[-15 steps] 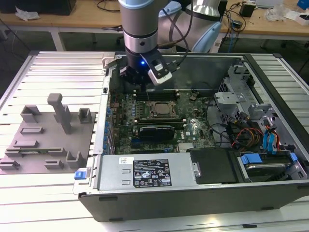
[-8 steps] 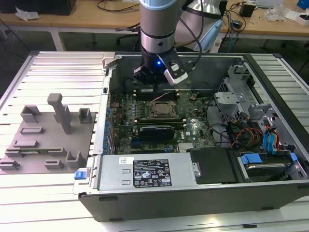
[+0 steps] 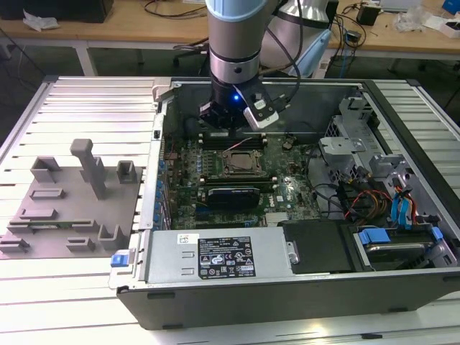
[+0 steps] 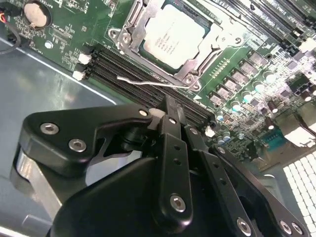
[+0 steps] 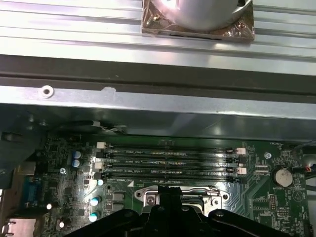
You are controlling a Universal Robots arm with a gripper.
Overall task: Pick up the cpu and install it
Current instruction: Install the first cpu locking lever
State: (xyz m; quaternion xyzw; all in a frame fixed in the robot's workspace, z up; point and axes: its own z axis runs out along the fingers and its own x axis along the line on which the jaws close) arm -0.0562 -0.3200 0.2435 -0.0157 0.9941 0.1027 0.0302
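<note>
the gripper [image 4: 170,106] is hanging over the open computer case [image 3: 237,298], above the far part of the green board [image 3: 284,190], just beyond the socket [image 3: 241,162]. in the second wrist view its fingers [image 4: 173,143] are lying pressed together into one narrow black blade, and nothing is sitting between them.

the cpu [image 4: 173,37] is already lying flat in the socket, silvery top up, with the metal frame [image 4: 129,19] standing around it. in that view it is lying straight ahead of the fingertips, apart from them, with the memory slots [image 4: 126,74] and a thin wire lever [image 4: 148,82] running crosswise between the two. the chip is square, so no long axis applies.

in the exterior view the socket is sitting just to the near side of the gripper [image 3: 228,115], and the grey parts tray [image 3: 68,208] is lying well apart on the exterior view's left.
</note>
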